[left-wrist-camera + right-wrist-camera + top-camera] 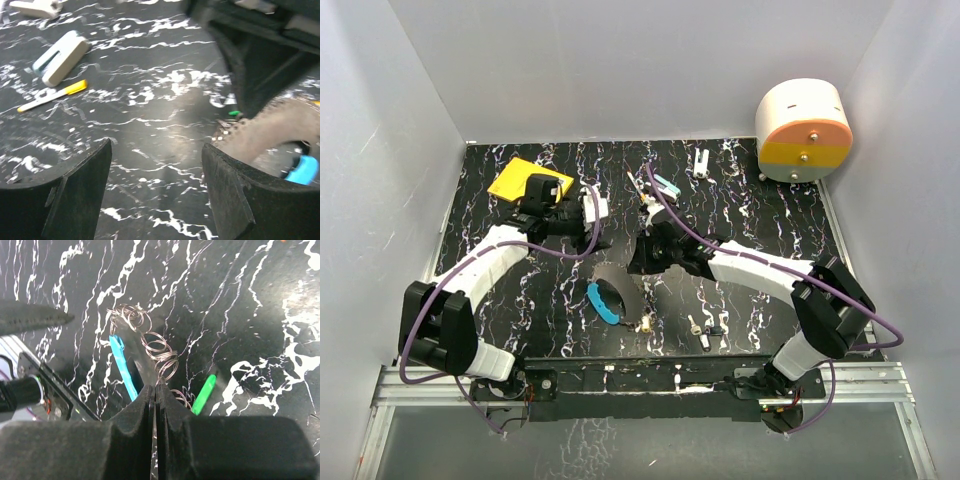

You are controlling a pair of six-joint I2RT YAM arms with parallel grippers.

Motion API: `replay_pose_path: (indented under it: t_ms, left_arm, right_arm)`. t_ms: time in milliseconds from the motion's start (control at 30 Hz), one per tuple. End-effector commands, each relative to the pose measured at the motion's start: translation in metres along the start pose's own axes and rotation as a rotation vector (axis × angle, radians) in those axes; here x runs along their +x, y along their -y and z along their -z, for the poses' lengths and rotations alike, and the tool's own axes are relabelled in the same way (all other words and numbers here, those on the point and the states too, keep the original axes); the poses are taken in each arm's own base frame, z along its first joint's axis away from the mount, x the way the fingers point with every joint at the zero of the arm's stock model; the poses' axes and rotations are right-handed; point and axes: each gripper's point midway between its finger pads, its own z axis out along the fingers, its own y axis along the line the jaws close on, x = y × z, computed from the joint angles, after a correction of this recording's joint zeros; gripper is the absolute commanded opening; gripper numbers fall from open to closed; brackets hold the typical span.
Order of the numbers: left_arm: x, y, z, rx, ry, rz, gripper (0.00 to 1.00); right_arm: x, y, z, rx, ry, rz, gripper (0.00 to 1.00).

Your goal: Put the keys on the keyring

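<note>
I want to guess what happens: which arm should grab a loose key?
Probably left: the left pincer is open and empty; the right pincer is shut, holding the keyring.

Right pincer (155, 388) pressed together on keyring (159, 356) (blue arc (123, 367) alongside), green key (205, 392) beside

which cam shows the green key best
Right wrist: the green key is sharp and close, just beside the shut right pincer. The left wrist shows it only as a tiny blurred green speck, and the top view doesn't show it.
</note>
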Motion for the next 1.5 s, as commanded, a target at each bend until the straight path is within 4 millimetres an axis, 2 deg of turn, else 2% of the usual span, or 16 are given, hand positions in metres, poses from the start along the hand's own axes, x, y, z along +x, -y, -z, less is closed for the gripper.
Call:
replay_pose_path:
  t_ms: [0, 100, 200, 433, 667, 1000, 1400, 1467]
  left_arm:
    - [-0.028, 0.055, 0.016, 0.259, 0.131, -0.064, 0.72]
    - [-0.035, 0.075, 0.022, 0.347, 0.183, -0.089, 0.76]
    - [-0.033, 0.086, 0.024, 0.390, 0.202, -0.112, 0.81]
    - [-0.030, 0.091, 0.022, 0.403, 0.214, -0.098, 0.84]
    - [-0.030, 0.095, 0.019, 0.422, 0.238, -0.062, 0.84]
    - [-0.029, 0.117, 0.020, 0.507, 0.240, -0.036, 0.75]
    - [-0.023, 0.128, 0.015, 0.540, 0.220, -0.029, 0.71]
    - [-0.022, 0.129, 0.014, 0.544, 0.217, -0.027, 0.67]
  right_arm:
    - [-0.020, -0.038, 0.023, -0.170, 0.046, 0.134, 0.08]
    - [-0.020, -0.049, 0.030, -0.230, 0.053, 0.161, 0.08]
    - [-0.019, -0.056, 0.034, -0.267, 0.047, 0.172, 0.08]
    - [-0.015, -0.073, 0.045, -0.369, 0.046, 0.169, 0.08]
    - [-0.020, -0.085, 0.056, -0.419, 0.075, 0.170, 0.08]
    - [-0.022, -0.092, 0.060, -0.438, 0.087, 0.167, 0.08]
    - [-0.027, -0.103, 0.070, -0.464, 0.112, 0.173, 0.08]
    - [-0.026, -0.103, 0.071, -0.465, 0.111, 0.173, 0.08]
